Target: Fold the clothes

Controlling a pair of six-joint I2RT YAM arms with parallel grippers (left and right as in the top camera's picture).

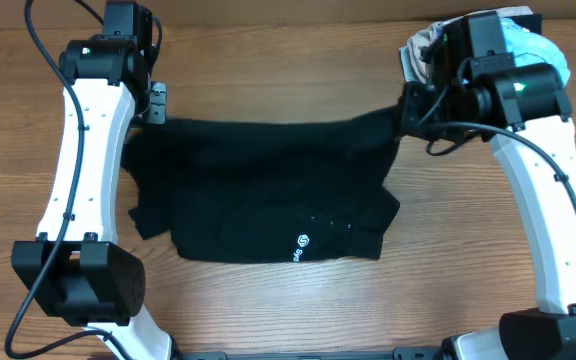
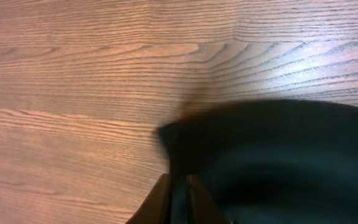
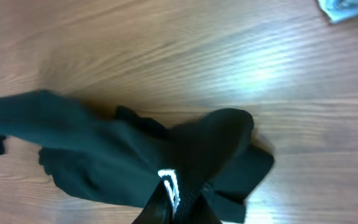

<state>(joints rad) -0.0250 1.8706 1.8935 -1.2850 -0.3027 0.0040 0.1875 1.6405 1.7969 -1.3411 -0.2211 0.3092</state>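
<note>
A black garment (image 1: pixel 268 190) lies spread across the middle of the wooden surface (image 1: pixel 268 60). Both arms stretch from the near edge to its far edge, wrists turned inward. The left fingers (image 2: pixel 155 202) and right fingers (image 3: pixel 156 208) are each closed on a far corner of the cloth

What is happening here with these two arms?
Two robot arms are handling a black garment on the wooden table. The left claw is shut on one far corner and the right claw on the other. The far edge is stretched between them; the rest lies on the table.
</note>
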